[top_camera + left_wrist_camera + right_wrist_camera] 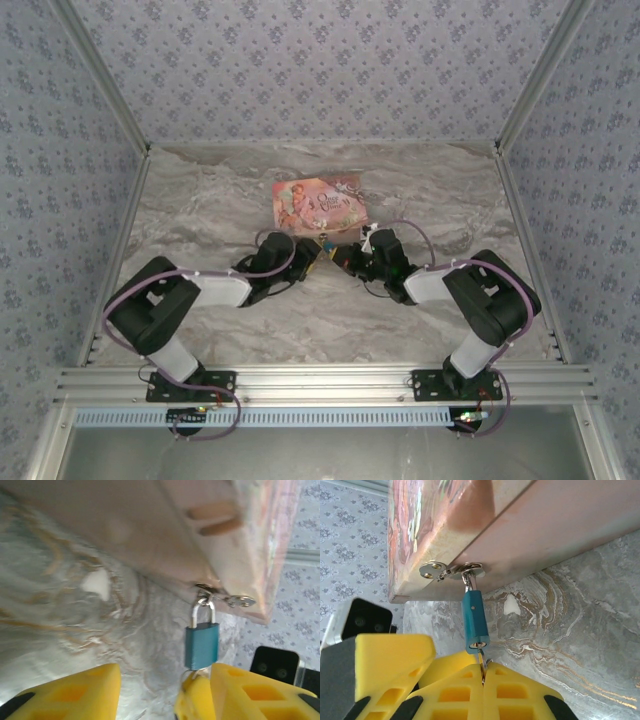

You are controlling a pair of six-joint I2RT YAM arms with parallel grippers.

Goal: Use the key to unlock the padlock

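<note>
Grey-veined marble forms the table (pixel 200 200) under patterned walls, and the pink box (pixel 320 203) lies on it with your two arms meeting at its near edge. The padlock (pixel 474 620) hangs by its shackle from the box's hasp (pixel 452 571), keyhole end pointing toward you. Your right gripper (pixel 483 676) is pinched closed on the key (pixel 481 657), whose blade reaches up to the keyhole; I cannot tell whether it is fully seated. Your left gripper (pixel 165 685) is spread wide and holds nothing, with the blue body just beside one of its fingers. You look to be at the insertion step. Next, push the key fully home, then twist the right wrist. Since the lock hangs loose, consider closing the left fingers on its body first so it doesn't turn with the key.
</note>
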